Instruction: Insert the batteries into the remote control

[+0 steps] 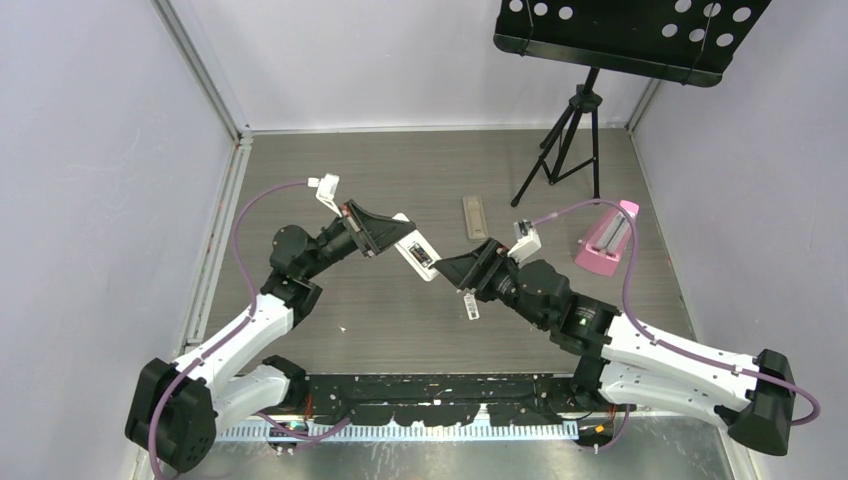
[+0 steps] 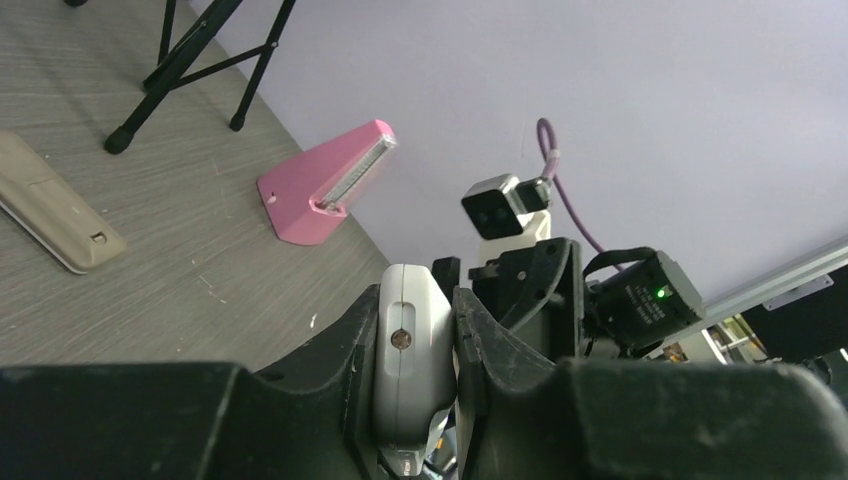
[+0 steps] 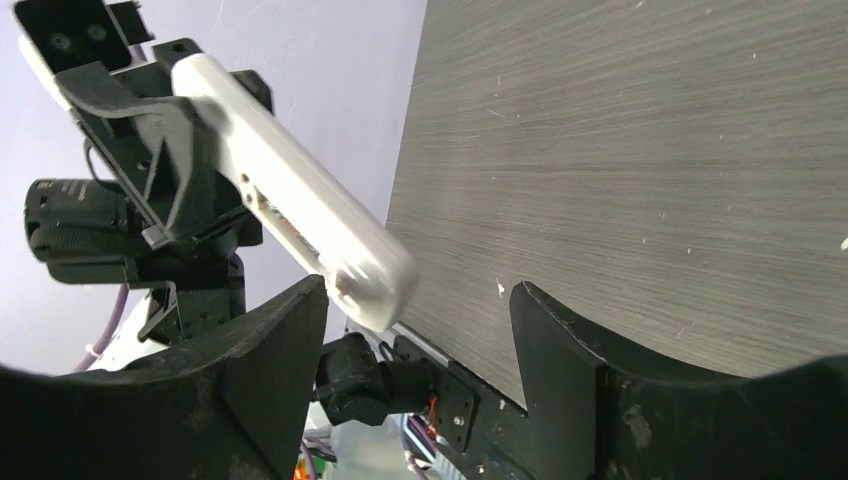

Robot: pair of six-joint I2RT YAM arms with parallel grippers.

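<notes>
Hovering above the table (image 1: pixel 400 180), the remote control (image 1: pixel 412 248) sits clenched in my left jaws. My right jaws gape beside its end.

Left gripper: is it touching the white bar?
Touching. Left wrist view shows the white bar clamped between both fingers of the left gripper, each finger pressed flush against its sides.

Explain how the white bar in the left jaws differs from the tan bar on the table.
The white bar carries a small dark patch; the tan bar is beige throughout. The white bar is clamped in the left gripper, raised and tilted; the tan bar lies flat on the table, untouched. Both are slim, elongated bars.
</notes>
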